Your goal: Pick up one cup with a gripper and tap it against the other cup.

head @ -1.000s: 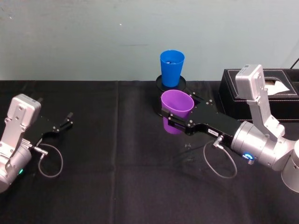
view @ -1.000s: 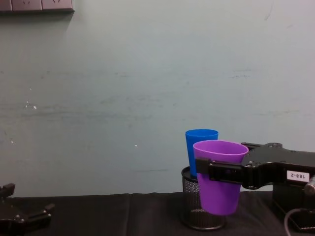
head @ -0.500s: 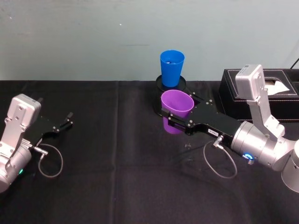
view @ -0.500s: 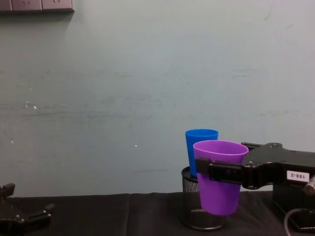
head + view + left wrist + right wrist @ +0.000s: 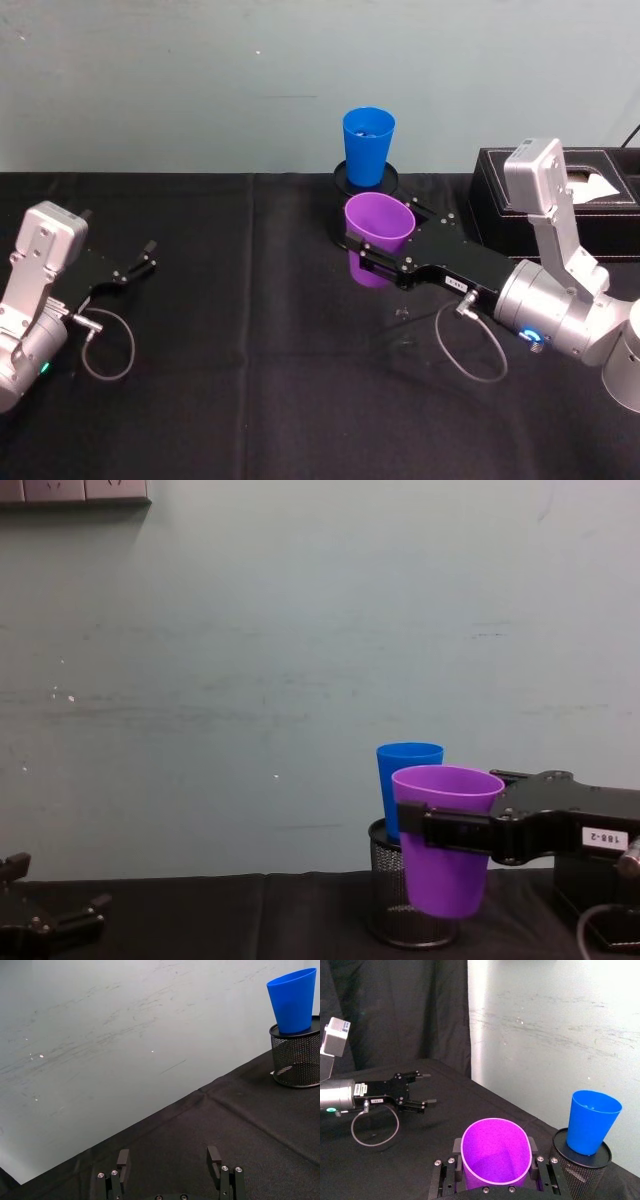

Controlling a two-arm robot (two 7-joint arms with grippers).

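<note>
My right gripper (image 5: 362, 250) is shut on the purple cup (image 5: 379, 224), holding it upright above the table just in front of the blue cup (image 5: 367, 145). The blue cup stands upright on top of a black mesh holder (image 5: 399, 900). From the chest the purple cup (image 5: 446, 838) overlaps the blue cup (image 5: 405, 780), and I cannot tell whether they touch. In the right wrist view the purple cup (image 5: 494, 1155) sits between the jaws, with the blue cup (image 5: 590, 1121) beyond it. My left gripper (image 5: 140, 260) rests open at the table's left, and its fingers (image 5: 123, 1160) hold nothing.
A black tissue box (image 5: 560, 195) stands at the back right, close behind my right arm. The black cloth-covered table (image 5: 250, 400) meets a pale wall just behind the mesh holder (image 5: 296, 1057).
The purple cup has not moved in the right gripper. The left arm has not moved.
</note>
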